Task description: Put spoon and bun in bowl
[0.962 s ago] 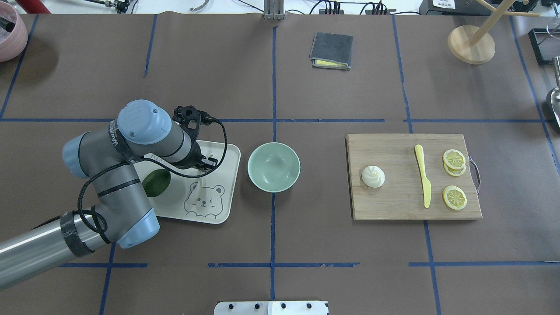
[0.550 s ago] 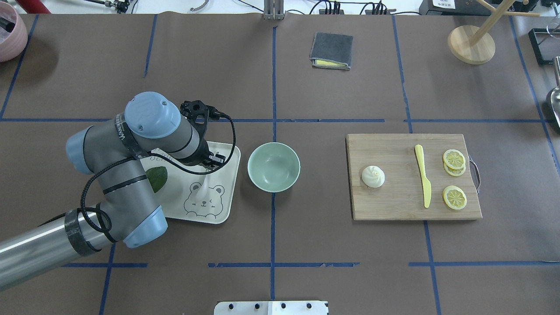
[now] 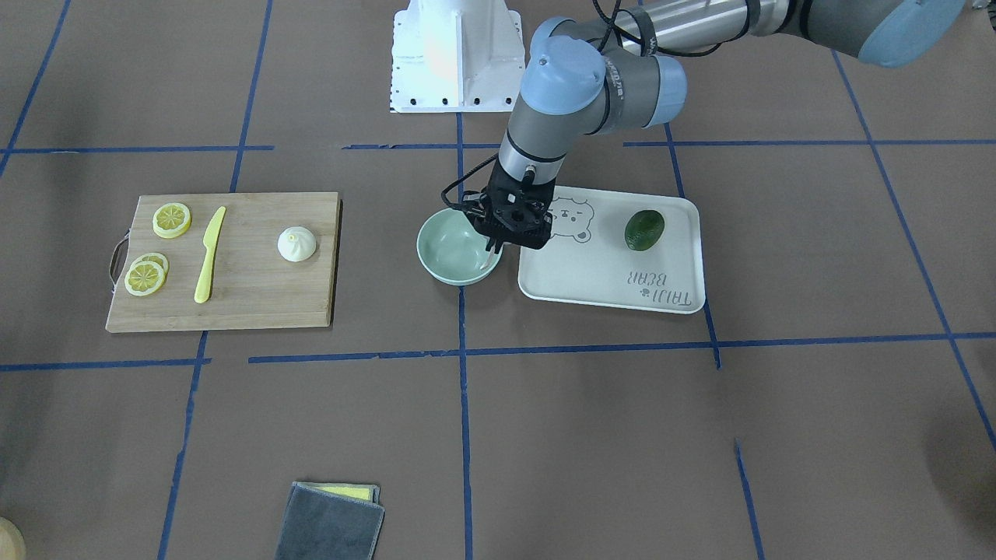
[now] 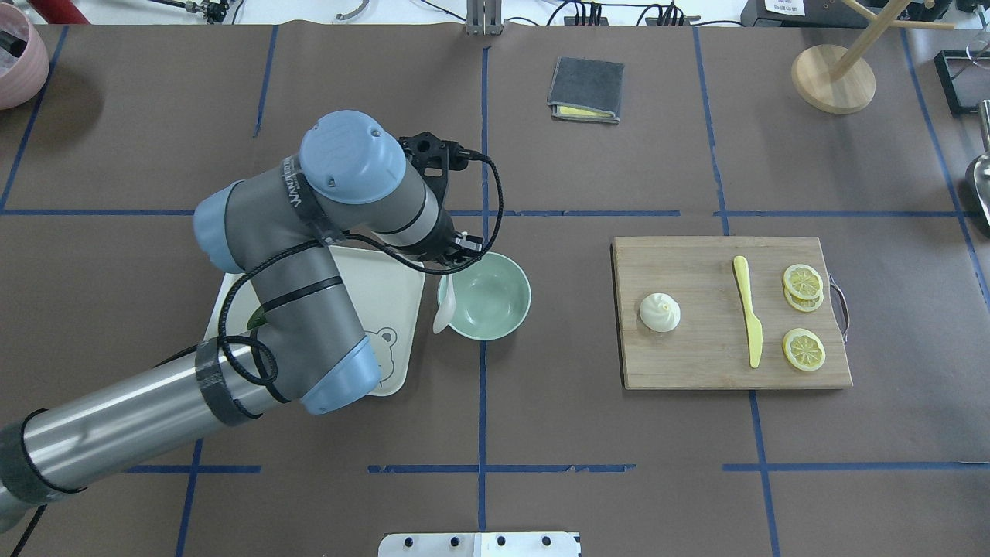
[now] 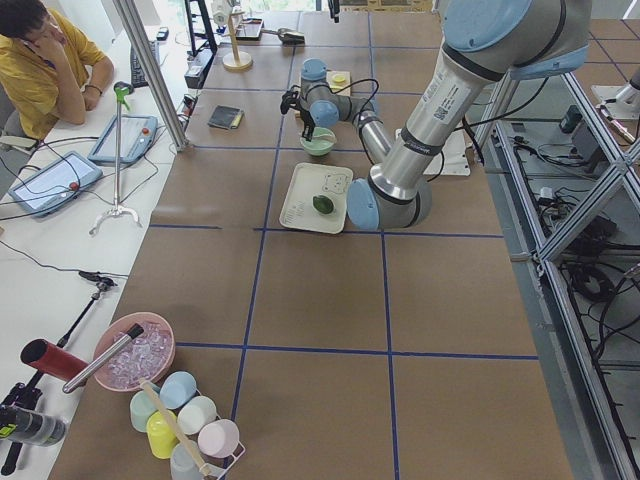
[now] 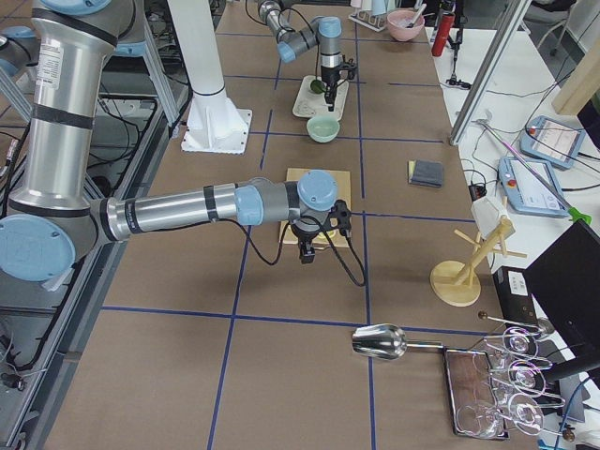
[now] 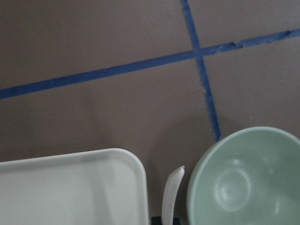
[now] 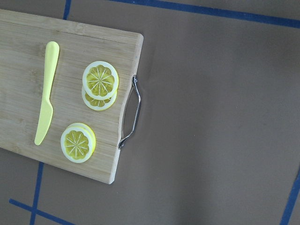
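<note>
progress: nothing in the bowl [image 4: 495,305] yet, it's empty. spoon [image 4: 443,310] is off the tray [image 4: 398,282] and clamped in the left gripper [image 3: 498,238], jaws closed narrow on the handle end, scoop held out sideways. overhead and front views put it over the bowl's tray-side rim, partly over the hollow. judgement: first half is mostly done, it needs a short shift over the bowl and a release

bun [image 4: 660,312] untouched on the cutting board [image 4: 696,360], well apart from the bowl, beside the yellow knife [image 4: 749,309] and lemon slices [image 4: 803,348]. that whole half is left

right gripper [image 6: 308,249] shows only in the right side view, above the board; it's wide open

spoon: small, off-white, glossy plastic, short curved handle. bun: white dome, pleated top, sits upright
</note>
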